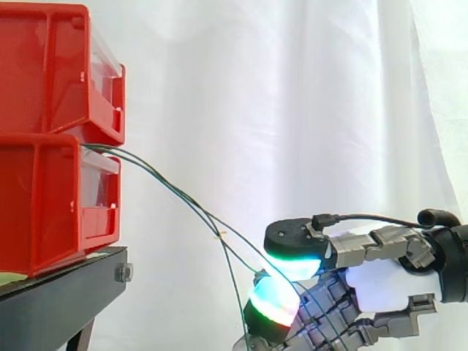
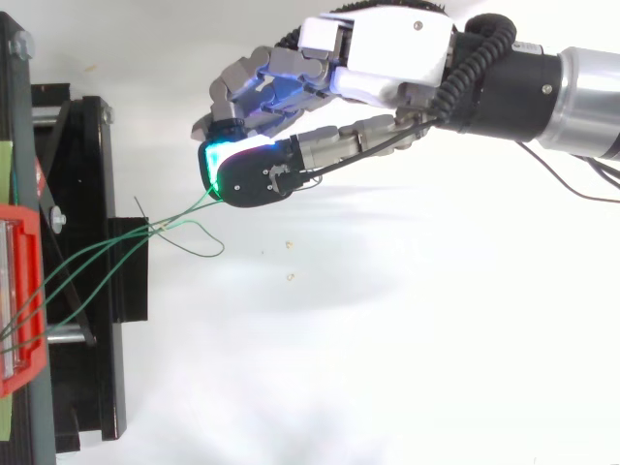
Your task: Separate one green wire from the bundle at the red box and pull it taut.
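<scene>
Where it leaves the two stacked red bins [image 1: 44, 197], one green wire [image 2: 179, 214] arches out and down past the black stand's [image 1: 58, 300] edge to the robot hand [image 2: 387, 58], which pinches it between the glowing pads [image 1: 292, 267] of its curled fingers. Other green wires [image 2: 199, 254] droop loose beside it, before the white curtain [image 1: 292, 110].

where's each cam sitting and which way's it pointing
Side view: beside the work at about its height, looking level across at the red bins on the black stand; the robot hand comes in from the right.
Top view: above the work, looking down on it; the robot hand and arm come in from the upper right.
Shared: the bins, the stand and the green wire pinched by the robot hand.
</scene>
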`<state>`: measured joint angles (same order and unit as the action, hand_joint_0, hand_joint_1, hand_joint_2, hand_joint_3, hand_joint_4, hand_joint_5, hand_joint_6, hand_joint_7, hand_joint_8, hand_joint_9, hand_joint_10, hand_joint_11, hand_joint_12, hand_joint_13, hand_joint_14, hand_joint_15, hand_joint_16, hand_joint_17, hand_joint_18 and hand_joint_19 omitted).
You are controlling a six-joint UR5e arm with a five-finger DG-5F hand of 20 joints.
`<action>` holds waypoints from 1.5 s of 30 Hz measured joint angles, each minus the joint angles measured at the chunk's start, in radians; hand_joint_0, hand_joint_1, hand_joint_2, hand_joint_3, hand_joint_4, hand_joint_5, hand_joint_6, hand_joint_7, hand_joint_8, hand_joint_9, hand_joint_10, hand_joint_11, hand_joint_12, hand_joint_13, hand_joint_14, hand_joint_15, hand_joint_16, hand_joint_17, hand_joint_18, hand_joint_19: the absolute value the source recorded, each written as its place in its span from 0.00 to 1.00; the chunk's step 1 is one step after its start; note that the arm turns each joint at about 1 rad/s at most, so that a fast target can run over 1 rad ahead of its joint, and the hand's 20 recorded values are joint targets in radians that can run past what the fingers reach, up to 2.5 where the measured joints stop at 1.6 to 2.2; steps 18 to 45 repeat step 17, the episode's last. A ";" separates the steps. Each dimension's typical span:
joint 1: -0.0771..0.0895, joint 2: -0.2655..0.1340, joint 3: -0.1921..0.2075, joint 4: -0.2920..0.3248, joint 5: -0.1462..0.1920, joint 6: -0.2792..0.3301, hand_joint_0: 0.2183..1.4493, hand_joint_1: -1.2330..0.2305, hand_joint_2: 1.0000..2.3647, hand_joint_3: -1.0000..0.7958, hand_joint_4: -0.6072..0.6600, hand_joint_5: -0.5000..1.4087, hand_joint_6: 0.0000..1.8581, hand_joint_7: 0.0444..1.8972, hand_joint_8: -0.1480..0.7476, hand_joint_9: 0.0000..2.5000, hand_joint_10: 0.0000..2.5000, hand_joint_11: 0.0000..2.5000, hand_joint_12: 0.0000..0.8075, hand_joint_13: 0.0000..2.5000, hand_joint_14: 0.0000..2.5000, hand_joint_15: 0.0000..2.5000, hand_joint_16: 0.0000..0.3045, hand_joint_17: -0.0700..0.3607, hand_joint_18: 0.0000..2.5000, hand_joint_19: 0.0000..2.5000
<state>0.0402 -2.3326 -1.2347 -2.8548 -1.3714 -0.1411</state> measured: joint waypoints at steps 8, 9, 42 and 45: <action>0.000 0.000 0.000 0.000 0.000 0.000 0.32 0.32 0.01 0.56 0.49 0.19 0.48 0.61 0.52 0.23 0.00 0.05 0.49 0.22 0.00 0.06 0.20 0.48 0.25 0.08; 0.000 0.000 0.000 0.000 0.000 0.000 0.32 0.32 0.01 0.56 0.49 0.19 0.48 0.61 0.53 0.23 0.00 0.05 0.49 0.22 0.00 0.06 0.20 0.48 0.25 0.08; 0.001 0.000 0.000 0.000 0.000 0.000 0.32 0.32 0.01 0.56 0.49 0.19 0.48 0.61 0.53 0.23 0.00 0.05 0.49 0.22 0.00 0.06 0.20 0.48 0.25 0.08; 0.001 0.000 0.000 0.000 0.000 0.000 0.32 0.32 0.01 0.56 0.49 0.19 0.48 0.61 0.53 0.23 0.00 0.05 0.49 0.22 0.00 0.06 0.20 0.48 0.25 0.08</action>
